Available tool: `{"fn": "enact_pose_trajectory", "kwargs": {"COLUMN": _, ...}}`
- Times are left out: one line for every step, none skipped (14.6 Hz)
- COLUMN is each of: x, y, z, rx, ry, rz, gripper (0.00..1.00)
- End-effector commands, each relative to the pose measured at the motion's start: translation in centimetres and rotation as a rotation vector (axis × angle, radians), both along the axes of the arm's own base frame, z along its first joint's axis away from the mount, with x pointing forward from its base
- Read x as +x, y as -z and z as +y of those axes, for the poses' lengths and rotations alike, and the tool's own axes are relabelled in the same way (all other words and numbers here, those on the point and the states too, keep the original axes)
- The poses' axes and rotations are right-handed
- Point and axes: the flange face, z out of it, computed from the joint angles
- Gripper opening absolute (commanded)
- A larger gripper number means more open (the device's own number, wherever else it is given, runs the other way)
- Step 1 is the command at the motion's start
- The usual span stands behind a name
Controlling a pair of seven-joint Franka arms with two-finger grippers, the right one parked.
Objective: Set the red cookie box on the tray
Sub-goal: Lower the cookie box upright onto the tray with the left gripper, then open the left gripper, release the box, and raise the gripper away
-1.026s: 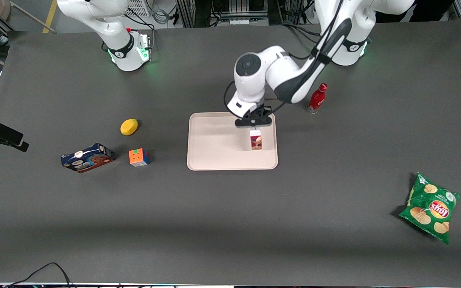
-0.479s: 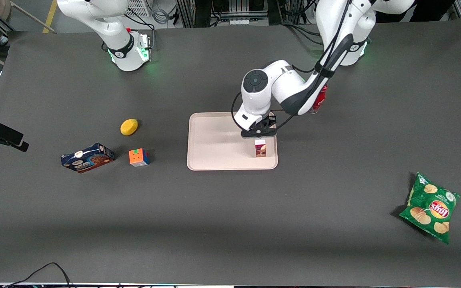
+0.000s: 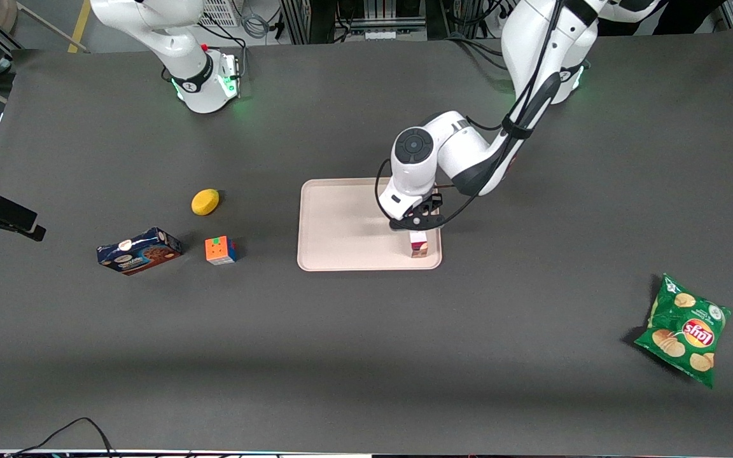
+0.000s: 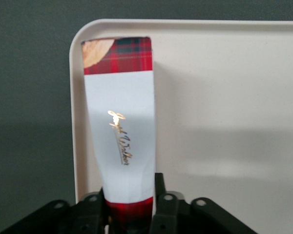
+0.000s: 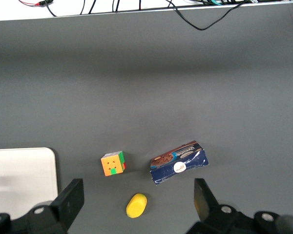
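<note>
Black two-finger gripper [image 3: 418, 224]: opening around the upper end of the long, slim red-tartan-and-white cookie carton [image 3: 418, 243], which is upright beneath it. Carried nearer the front camera since a second ago, now at a corner of the flat pinkish-cream tray [image 3: 341, 219]. Release under way.

Front view: upper part of red cookie box [image 3: 418, 245] masked by gripper [image 3: 417, 224], at 4 o'clock corner of tray [image 3: 341, 254]; only lower end seen. Contact between that end and tray floor: cannot tell.

Left wrist view: gripper [image 4: 129, 214] cropped by picture edge; fingers [image 4: 166, 209] seen in part, on both sides of red cookie box [image 4: 119, 131], upper end cropped too. Tray [image 4: 224, 97] cropped, one rounded corner seen.

Right wrist view: only one corner of tray [image 5: 19, 170] inside picture.

Print on blue cookie box [image 3: 139, 250]: too small to read.
</note>
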Motion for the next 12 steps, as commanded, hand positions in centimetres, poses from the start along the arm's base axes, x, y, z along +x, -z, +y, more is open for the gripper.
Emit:
{"fn": "enact_pose_trajectory", "kwargs": {"x": 0.5, "y": -0.4, "z": -0.3, "rx": -0.009, "ry": 0.013, "rz": -0.01, "gripper": 1.0}}
{"fn": "enact_pose_trajectory", "kwargs": {"x": 0.6, "y": -0.6, "z": -0.4, "rx": -0.01, "ry": 0.011, "rz": -0.013, "gripper": 1.0}}
{"fn": "enact_pose_trajectory", "kwargs": {"x": 0.9, "y": -1.0, "z": -0.5, "rx": -0.014, "ry": 0.009, "rz": -0.018, "gripper": 1.0}}
{"fn": "enact_pose_trajectory", "kwargs": {"x": 1.1, "y": -1.4, "z": -0.7, "rx": -0.019, "ry": 0.007, "rz": -0.024, "gripper": 1.0}}
{"fn": "enact_pose_trajectory", "kwargs": {"x": 1.5, "y": -1.8, "z": -0.8, "rx": -0.024, "ry": 0.005, "rz": -0.031, "gripper": 1.0}}
{"fn": "enact_pose_trajectory", "kwargs": {"x": 1.9, "y": -2.4, "z": -1.0, "rx": -0.028, "ry": -0.001, "rz": -0.037, "gripper": 1.0}}
{"fn": "enact_pose_trajectory", "kwargs": {"x": 2.2, "y": -3.1, "z": -1.1, "rx": -0.032, "ry": -0.004, "rz": -0.046, "gripper": 1.0}}
{"fn": "enact_pose_trajectory", "kwargs": {"x": 2.4, "y": -3.9, "z": -1.2, "rx": -0.037, "ry": -0.006, "rz": -0.056, "gripper": 1.0}}
{"fn": "enact_pose_trajectory", "kwargs": {"x": 2.9, "y": -5.3, "z": -1.1, "rx": -0.032, "ry": -0.012, "rz": -0.064, "gripper": 1.0}}
{"fn": "enact_pose_trajectory", "kwargs": {"x": 3.6, "y": -7.1, "z": -1.0, "rx": -0.015, "ry": -0.012, "rz": -0.064, "gripper": 1.0}}
{"fn": "enact_pose_trajectory", "kwargs": {"x": 4.2, "y": -9.3, "z": -1.0, "rx": 0.012, "ry": 0.023, "rz": -0.051, "gripper": 1.0}}
{"fn": "enact_pose_trajectory", "kwargs": {"x": 4.7, "y": -11.6, "z": -0.7, "rx": 0.029, "ry": 0.071, "rz": -0.029, "gripper": 1.0}}
